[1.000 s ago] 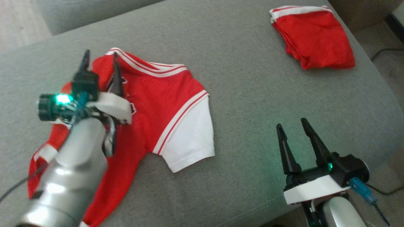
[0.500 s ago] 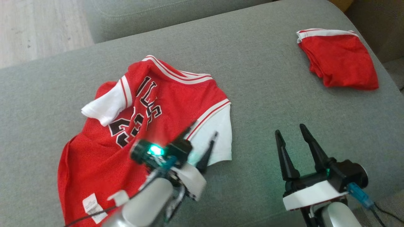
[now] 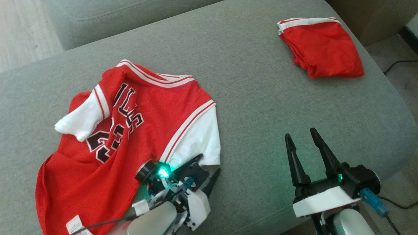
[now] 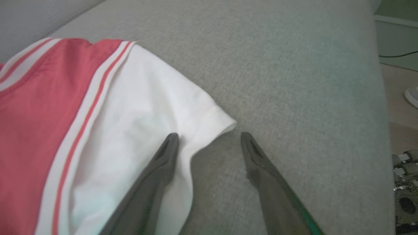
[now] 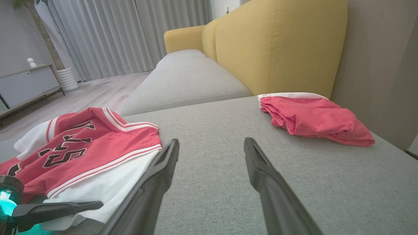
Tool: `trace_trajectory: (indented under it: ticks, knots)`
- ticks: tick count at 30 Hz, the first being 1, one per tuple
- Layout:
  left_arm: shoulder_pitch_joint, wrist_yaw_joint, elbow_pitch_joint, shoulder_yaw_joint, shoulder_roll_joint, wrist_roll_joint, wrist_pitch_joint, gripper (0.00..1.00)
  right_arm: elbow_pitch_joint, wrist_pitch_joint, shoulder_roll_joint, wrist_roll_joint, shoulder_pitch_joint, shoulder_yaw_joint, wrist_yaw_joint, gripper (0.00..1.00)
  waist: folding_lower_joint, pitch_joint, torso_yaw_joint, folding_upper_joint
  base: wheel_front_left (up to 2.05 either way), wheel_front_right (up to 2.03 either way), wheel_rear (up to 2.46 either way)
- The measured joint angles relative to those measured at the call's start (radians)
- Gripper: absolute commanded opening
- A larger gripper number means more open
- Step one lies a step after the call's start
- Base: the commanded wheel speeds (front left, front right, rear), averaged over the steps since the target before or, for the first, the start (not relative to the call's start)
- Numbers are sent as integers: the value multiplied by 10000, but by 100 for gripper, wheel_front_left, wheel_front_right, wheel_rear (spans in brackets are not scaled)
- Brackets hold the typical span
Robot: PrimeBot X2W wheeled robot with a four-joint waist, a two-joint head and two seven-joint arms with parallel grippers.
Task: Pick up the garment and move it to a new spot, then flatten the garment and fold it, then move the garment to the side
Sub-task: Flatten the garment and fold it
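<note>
Jersey [image 3: 156, 104] lies diagonally, collar far, hem near-left; left end effector [image 3: 208, 164] and right end effector [image 3: 300, 132] both released, empty.

- soft, even daylight; faint shadow under the jersey [image 3: 156, 107] sleeve.
- green lamp glow tints the sofa [image 3: 254, 98] beside the right pincer [image 3: 300, 133].
- left wrist view hazy — the left pincer [image 4: 209, 134] blurred.

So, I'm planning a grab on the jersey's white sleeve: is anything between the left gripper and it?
Nothing visible. The open left gripper is right at the white sleeve of the jersey, one finger over its edge, the other over bare cushion.
</note>
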Motion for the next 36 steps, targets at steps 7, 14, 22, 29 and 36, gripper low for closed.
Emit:
trace_trajectory:
  ticks: [7,14,22,29,36]
  knots:
    - [-97,180,249,140,88,-134,-153,0,0,0,0,13,0,-25,0,100,0,2,-136,0,0,0,0]
    - [-16,209,-581,1379,-424,-1762,-1133,0,0,0,0,12,1,-63,0,100,0,-70,-29,0,0,0,0]
    - [930,-510,-809,928,-612,-2579,-777,100,19,0,0,-6,8,-44,0,100,0,-187,24,0,0,0,0]
    - [1593,-314,-1616,1177,-593,-3114,-1386,100,59,0,0,-90,92,-178,0,100,0,-390,157,0,0,0,0]
    - [2751,533,-2698,1898,107,-3137,-2301,100,52,0,0,-270,525,-807,0,100,0,-711,679,0,0,0,0]
